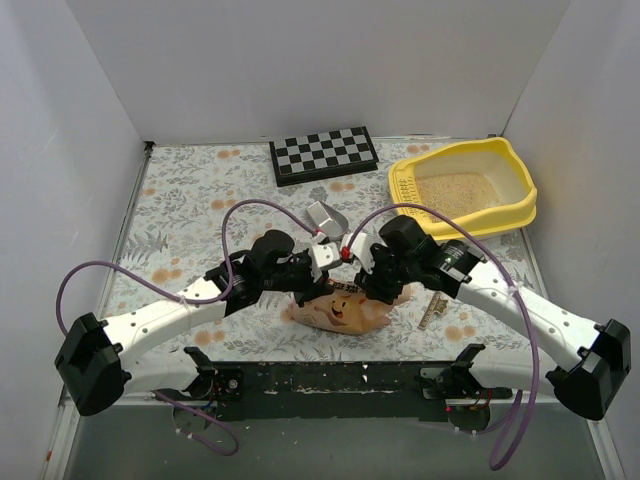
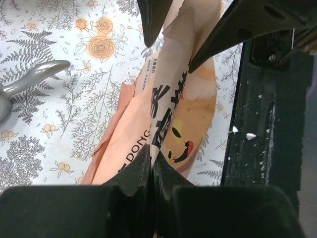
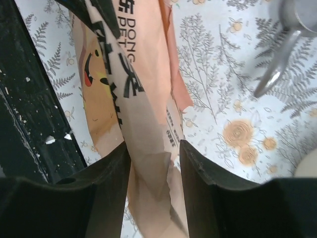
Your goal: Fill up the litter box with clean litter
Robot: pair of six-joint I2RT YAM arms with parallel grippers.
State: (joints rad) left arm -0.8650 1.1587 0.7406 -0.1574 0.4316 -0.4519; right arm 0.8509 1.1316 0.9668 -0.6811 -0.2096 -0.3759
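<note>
Left end effector (image 2: 151, 166): closed tight, its two fingers pinching a fold at the top edge of the bag (image 2: 185, 114).
Right end effector (image 3: 153, 153): jaws parted, one finger on each side of the bag's crumpled neck. The paper runs through the gap and is not pressed flat.
Arms: both reach inward and meet over the middle of the near edge, with the two end effectors facing each other just above the bag.
Bag: peach-orange with a cartoon cat face and dark lettering. Its body rests on the desk (image 1: 180, 200) just beside the black rail (image 2: 267, 124), and its top is drawn up between the two end effectors.
Litter box (image 1: 524, 187): yellow tub standing upright at the far right of the desk, well apart from the bag and both end effectors.
Clean litter (image 1: 458, 190): a pale beige, sandy layer covers the floor of the litter box.
Scoop (image 1: 325, 217): silver, lying on the desk just beyond the end effectors, between them and the checkerboard (image 1: 323, 153).
Checkerboard: black and white, flat at the far edge, left of the litter box.
Desk: covered with a floral cloth.
Rail: a few white specks lie on it.
</note>
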